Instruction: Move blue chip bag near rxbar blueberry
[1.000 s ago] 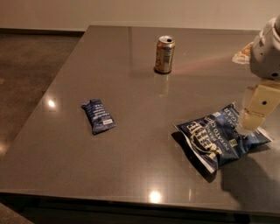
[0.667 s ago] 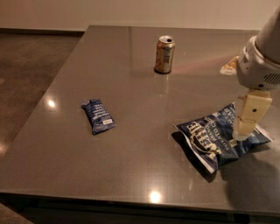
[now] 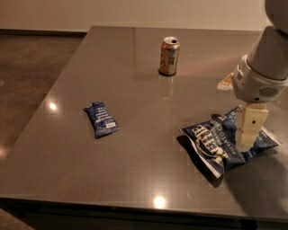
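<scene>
The tool hangs at the right of the counter, its tip on or just above the right half of the chip bag; whether it is spread, pressed together or pinching the foil I cannot tell. The bag lies flat and crinkled near the counter's right front, lettering up; the bar lies well apart from it on the left, with bare surface between.

The step in hand, as I judge it, is taking hold of the bag; a good hold wants a raised fold or an edge rather than the flat middle, since such foil likely slips and crumples; a light lift before carrying it left would avoid dragging. The way to the bar looks free; the can stands upright farther back, out of the path; the bag should come down just beside the bar without nudging it.

The counter is dark grey, smooth and glossy, with spots of reflected light; the small tan thing at the right, partly behind the arm, is the tool's other finger. Beyond the counter are a mottled brownish floor and a pale wall.
</scene>
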